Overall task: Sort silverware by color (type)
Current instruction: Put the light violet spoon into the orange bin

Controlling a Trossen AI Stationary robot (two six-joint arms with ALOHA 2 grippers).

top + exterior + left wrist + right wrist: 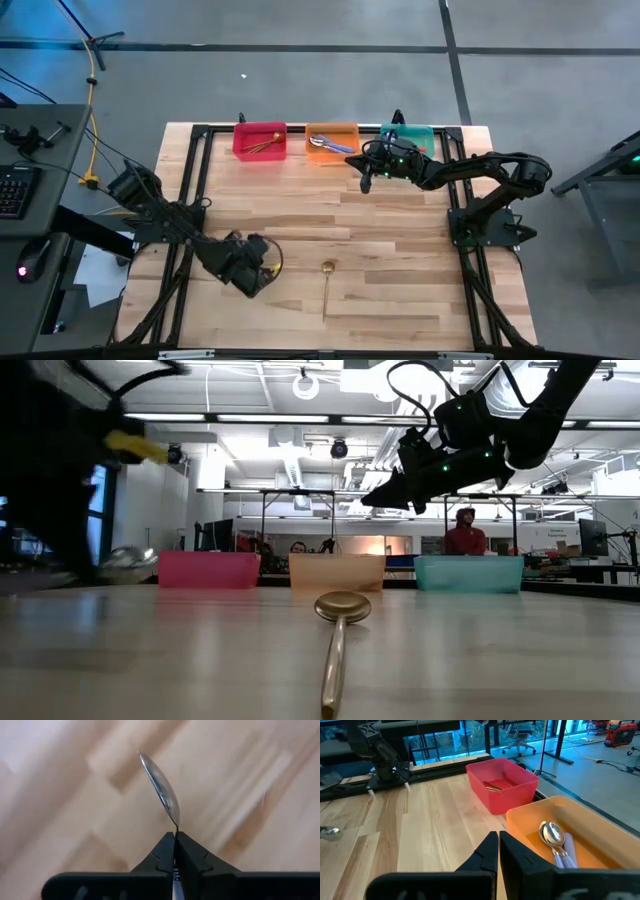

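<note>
My left gripper [258,276] is at the table's near left, shut on a spoon with a silver bowl [162,787]. The bowl also shows in the low view [125,563], and the handle is hidden. An all-gold spoon [327,285] lies flat on the table at the near middle, bowl toward the far edge [343,606]. My right gripper [497,845] is shut and empty, above the table just in front of the orange bin [332,143]. That bin holds spoons with silver bowls and purple-blue handles [555,842]. The red bin [260,140] holds gold spoons [494,786]. My left gripper pinches the spoon at its thin neck [175,827], just behind the bowl, between the two fingertips. The bowl sticks out past the fingertips, edge-on in the wrist view. The handle runs back between the fingers, out of sight. Whether the bowl touches the table I cannot tell.
Three bins stand in a row along the far edge: red, orange and a teal one [408,138]. Black frame rails [190,180] run along the table's left and right sides. Bare wood lies between the bins and the gold spoon.
</note>
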